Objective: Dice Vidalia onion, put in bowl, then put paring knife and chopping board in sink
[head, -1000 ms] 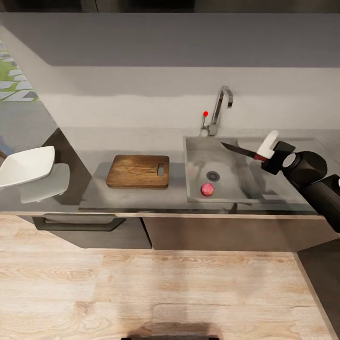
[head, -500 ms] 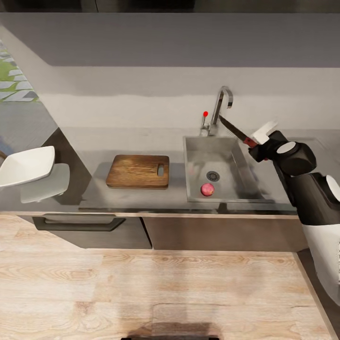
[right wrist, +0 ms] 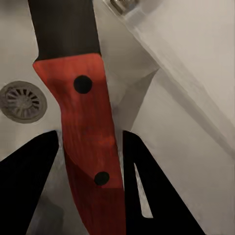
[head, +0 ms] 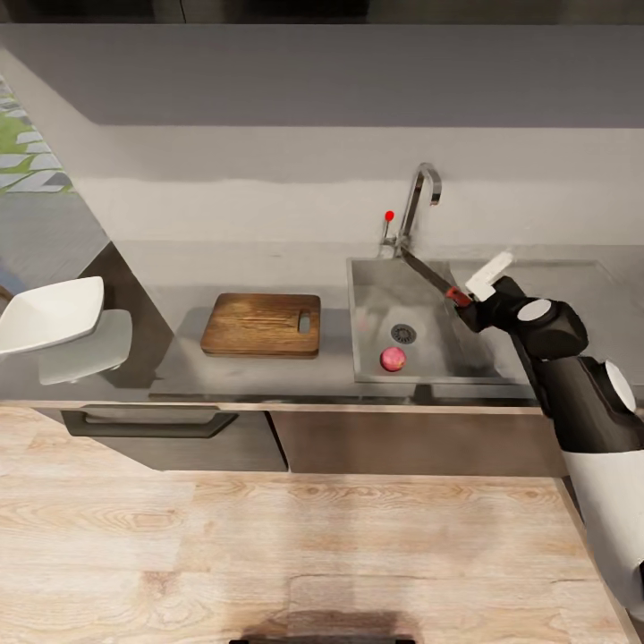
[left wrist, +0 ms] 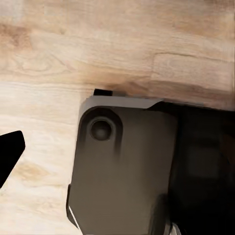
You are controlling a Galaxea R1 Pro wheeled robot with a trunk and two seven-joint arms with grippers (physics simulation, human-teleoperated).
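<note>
One thing is in hand now: the knife (head: 436,280), held by the right gripper (head: 474,300) over the sink (head: 376,277), with the dark blade pointing up and back toward the tap (head: 416,206). In the right wrist view the red handle (right wrist: 88,142) with two dark rivets lies between the two black fingers (right wrist: 24,181), which are closed on its sides, so the hold is at the handle and not at the blade. I judge the knife to be light, stiff and thin; its smooth handle may turn or slip in the fingers if it is pressed sideways, so the cutting force should go straight down along the blade. The onion (head: 393,359) is a small round pinkish ball on the sink floor, just beside the drain (head: 403,334) and near the front wall. It looks firm and smooth, and being round it can roll away; I would take it across its middle, from above. The board (head: 261,325) lies flat on the desk (head: 179,376) left of the sink, bare, with its slot toward the sink; it should be rigid and rather heavy, best gripped at an edge or the slot. The white bowl (head: 49,315) is at the far left, well apart from the board. The left wrist view shows wooden floor and a dark robot part; whether the left fingers are open I cannot tell.
</note>
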